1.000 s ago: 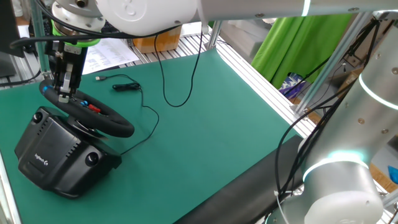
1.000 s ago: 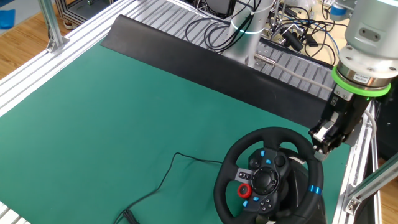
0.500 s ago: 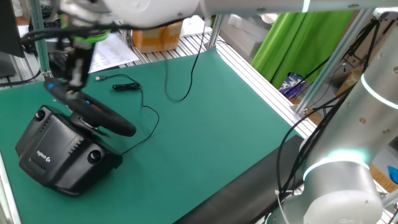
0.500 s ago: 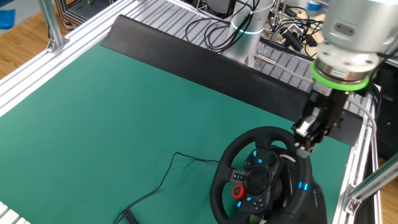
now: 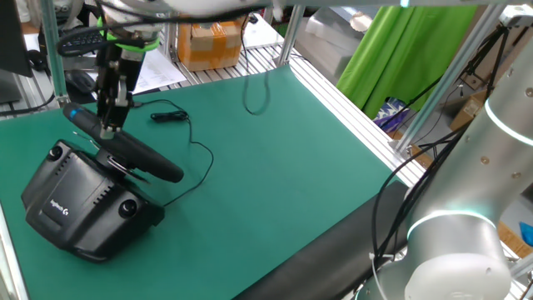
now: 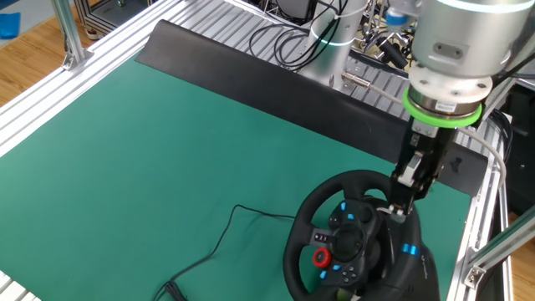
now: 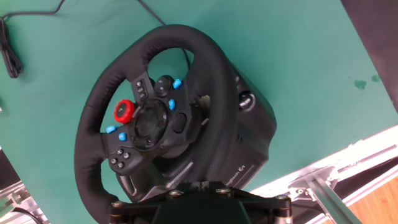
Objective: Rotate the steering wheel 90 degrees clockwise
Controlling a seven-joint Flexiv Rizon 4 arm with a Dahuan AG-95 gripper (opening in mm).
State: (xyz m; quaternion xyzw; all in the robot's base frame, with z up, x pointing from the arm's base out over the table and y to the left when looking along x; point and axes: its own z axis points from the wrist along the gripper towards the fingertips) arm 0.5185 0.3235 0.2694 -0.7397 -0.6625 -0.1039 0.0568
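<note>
**Desk:** What's in the shot?

**Photog:** Steering wheel [image 6: 347, 241], black rim, tilted on its bulky black base [image 5: 75, 204]. It sits at a corner of the green table [image 5: 275, 167], close to the aluminium rail along the edge. Red knob [image 7: 125, 111] on the hub, w/ small blue buttons around it.

**Desk:** And the robot?

**Photog:** Gripper [image 6: 400, 206] points steeply down at the rim's upper part, on the side toward the rail. Wrist w/ green ring [image 6: 439, 113] is directly above.

**Desk:** Holding the rim?

**Photog:** Can't tell. In one fixed view the fingers [image 5: 108, 127] end right at the rim. Whether they pinch it, or how far apart they stand, doesn't show. Hand view gives only the gripper's dark body along the bottom edge, no fingertips, so the jaw gap is unknown.

**Desk:** Blue stripe?

**Photog:** A blue mark [image 5: 73, 112] shows at the rim's top end, just beside the fingers toward the table's edge.

**Desk:** Anything else on the table?

**Photog:** A thin black cable [image 6: 226, 234] runs from under the wheel across the mat. A long black strip [image 6: 276, 79] lies along the opposite edge, well apart from the wheel.
</note>
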